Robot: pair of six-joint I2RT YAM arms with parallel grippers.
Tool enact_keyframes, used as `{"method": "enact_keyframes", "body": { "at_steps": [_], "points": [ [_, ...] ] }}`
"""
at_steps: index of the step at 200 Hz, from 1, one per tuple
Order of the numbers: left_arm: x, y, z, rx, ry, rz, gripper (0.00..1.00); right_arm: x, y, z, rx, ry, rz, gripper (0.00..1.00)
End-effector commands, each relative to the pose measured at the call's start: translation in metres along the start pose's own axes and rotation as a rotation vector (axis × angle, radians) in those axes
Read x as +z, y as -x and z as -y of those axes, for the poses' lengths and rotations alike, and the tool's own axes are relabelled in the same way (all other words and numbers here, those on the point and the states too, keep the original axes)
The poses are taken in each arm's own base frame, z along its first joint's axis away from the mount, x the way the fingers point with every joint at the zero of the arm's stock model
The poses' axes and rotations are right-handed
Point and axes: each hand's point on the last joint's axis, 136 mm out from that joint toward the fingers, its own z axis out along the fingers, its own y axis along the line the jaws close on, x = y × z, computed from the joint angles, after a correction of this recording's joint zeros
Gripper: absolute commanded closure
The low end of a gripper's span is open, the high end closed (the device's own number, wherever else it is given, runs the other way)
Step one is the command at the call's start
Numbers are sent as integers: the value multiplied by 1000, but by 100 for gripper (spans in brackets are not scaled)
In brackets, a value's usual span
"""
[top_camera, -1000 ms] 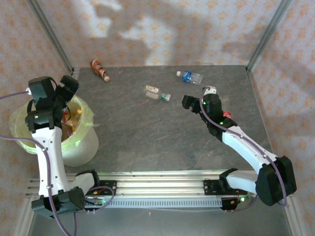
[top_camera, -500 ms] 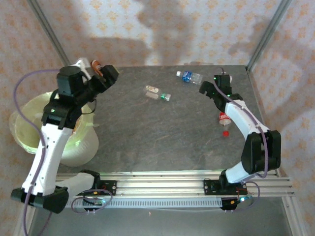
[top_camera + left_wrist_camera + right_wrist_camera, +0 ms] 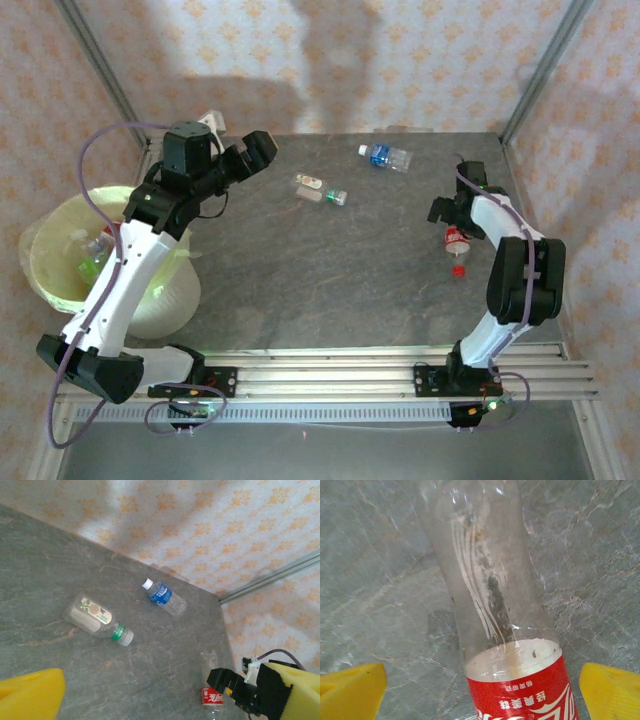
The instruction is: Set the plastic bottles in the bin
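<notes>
Four plastic bottles lie on the grey table, one hidden behind my left arm. A blue-labelled bottle is at the back. A green-capped bottle lies in the middle. A red-labelled bottle is at the right, with its red cap on. My right gripper is open, one yellow finger on each side of the red-labelled bottle, apart from it. My left gripper hangs open and empty over the back left. The pale bin holds several bottles.
Patterned walls and metal posts close the table at the back and sides. The bin stands off the table's left front corner beside the left arm. A metal rail runs along the near edge.
My left arm swung from above the bin out over the table's back left. My right arm moved to the right side and came down over the red-labelled bottle, which lay there half a second ago.
</notes>
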Motion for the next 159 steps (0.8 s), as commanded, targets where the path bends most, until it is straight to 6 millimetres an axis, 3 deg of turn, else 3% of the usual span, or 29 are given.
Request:
{"method": "enact_keyframes", "body": {
  "at_steps": [1, 43, 90, 128, 159],
  "points": [
    [-12, 15, -3, 1, 49, 69, 0, 12, -18, 12, -50, -53, -75, 2],
    [-20, 15, -15, -14, 81, 110, 0, 28, -29, 18, -59, -89, -124, 6],
    [-26, 12, -28, 1, 134, 123, 0, 40, -38, 18, -68, -89, -164, 31],
    [-15, -1, -13, 51, 51, 37, 0, 22, -25, 17, -57, -71, -60, 49],
    [-4, -5, -7, 50, -1, 24, 0, -2, -14, -1, -43, 45, 34, 61]
  ]
}}
